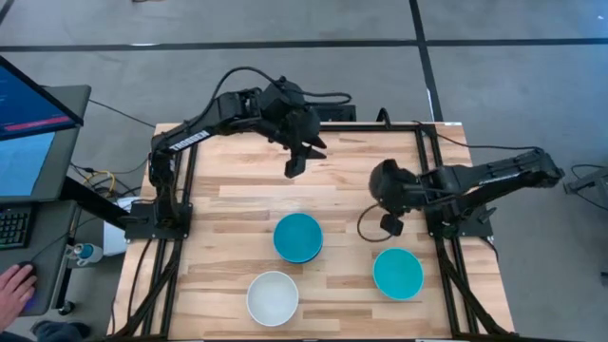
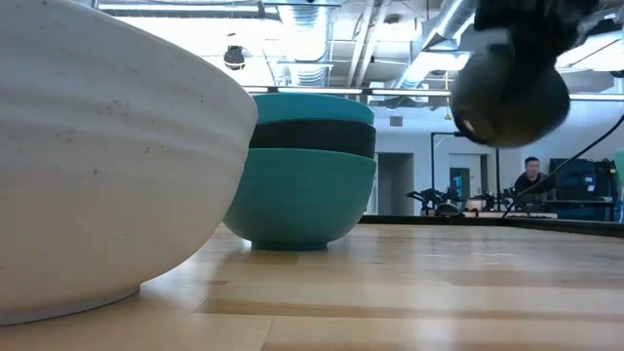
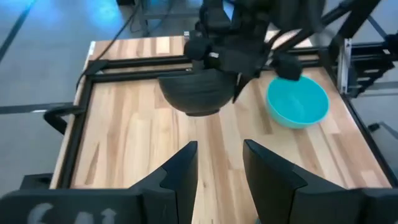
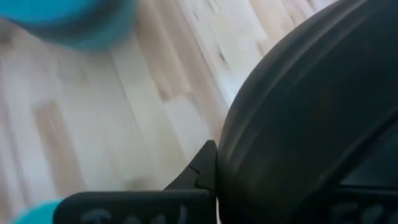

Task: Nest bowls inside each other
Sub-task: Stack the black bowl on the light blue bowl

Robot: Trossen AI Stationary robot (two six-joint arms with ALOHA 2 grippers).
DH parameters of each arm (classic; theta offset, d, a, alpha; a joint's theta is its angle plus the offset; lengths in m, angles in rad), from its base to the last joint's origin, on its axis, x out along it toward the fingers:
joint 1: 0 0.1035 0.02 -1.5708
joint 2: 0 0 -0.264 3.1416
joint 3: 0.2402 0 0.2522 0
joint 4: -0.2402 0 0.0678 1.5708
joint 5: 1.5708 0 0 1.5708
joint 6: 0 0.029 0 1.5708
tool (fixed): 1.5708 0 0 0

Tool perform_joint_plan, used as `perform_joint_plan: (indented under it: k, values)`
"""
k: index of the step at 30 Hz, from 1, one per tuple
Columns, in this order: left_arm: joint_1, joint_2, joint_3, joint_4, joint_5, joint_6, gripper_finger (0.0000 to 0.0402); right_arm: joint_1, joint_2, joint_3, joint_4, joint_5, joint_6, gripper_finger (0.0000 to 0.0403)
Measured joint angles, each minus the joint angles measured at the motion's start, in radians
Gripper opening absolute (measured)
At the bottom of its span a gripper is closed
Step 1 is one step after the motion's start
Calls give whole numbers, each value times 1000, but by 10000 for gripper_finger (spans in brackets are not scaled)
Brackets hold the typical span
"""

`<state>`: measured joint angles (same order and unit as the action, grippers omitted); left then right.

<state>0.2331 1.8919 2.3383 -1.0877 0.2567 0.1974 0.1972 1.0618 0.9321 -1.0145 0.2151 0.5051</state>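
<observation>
A black bowl [image 1: 384, 180] hangs in the air in my right gripper [image 1: 391, 198], right of the table's middle; the low view shows this bowl [image 2: 509, 93] well above the tabletop. A stack of three bowls [image 1: 297, 237] rests on its base near the middle: cyan on top, black [image 2: 312, 136] in between, dark teal [image 2: 302, 200] at the bottom. A white bowl [image 1: 273, 297] stands near the front edge and a single cyan bowl [image 1: 397, 274] at front right. My left gripper [image 1: 295, 163] hovers open over the far middle, holding nothing. My right gripper is shut on the black bowl at its rim [image 3: 231, 79], on the side facing the right arm, coming from above and slanting down. One finger [image 3: 239, 90] runs down the outer wall; the other is hidden by the gripper body. The bowl [image 3: 196, 93] is lifted clear of the table.
Black frame rails [image 1: 423, 166] border the wooden tabletop on the left, right and far sides. Bare wood lies between the stack and the far edge. A person's hand [image 1: 14, 285] rests at a desk left of the table, and another person [image 2: 531, 175] shows far behind.
</observation>
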Motion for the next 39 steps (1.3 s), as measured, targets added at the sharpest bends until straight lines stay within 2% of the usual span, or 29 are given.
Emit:
perform_joint_plan:
  k: [4, 8, 13, 17, 20, 24, 27, 32, 35, 39]
  values:
    - [-25, -3, 0, 0, -1, 12, 121, 64, 21, 45, 19, 48, 47, 35]
    - [-51, -3, 0, -10, -8, 19, 116, 96, 57, 92, 21, 51, 55, 35]
    - [-85, -34, -2, -79, -87, 45, 78, 130, 120, 141, 21, 54, 52, 35]
    - [-85, -105, -1, -161, -80, -10, 45, 151, 165, 168, 33, 75, 21, 35]
    - [-102, -165, -49, -150, -96, -29, 29, 152, 195, 187, 44, 85, 0, 35]
    - [-131, -277, -188, -120, -161, -73, 19, 151, 226, 236, 84, 87, -41, 35]
    - [-149, -398, -355, -58, -235, -136, 18, 151, 250, 283, 107, 100, -57, 35]
    - [-184, -622, -718, 313, -305, -204, 18, 151, 318, 374, 140, 104, -128, 35]
    - [-199, -705, -873, 445, -324, -244, 18, 147, 405, 438, 128, 102, -209, 35]
    - [-210, -749, -979, 425, -325, -294, 18, 147, 520, 539, 126, 100, -311, 35]
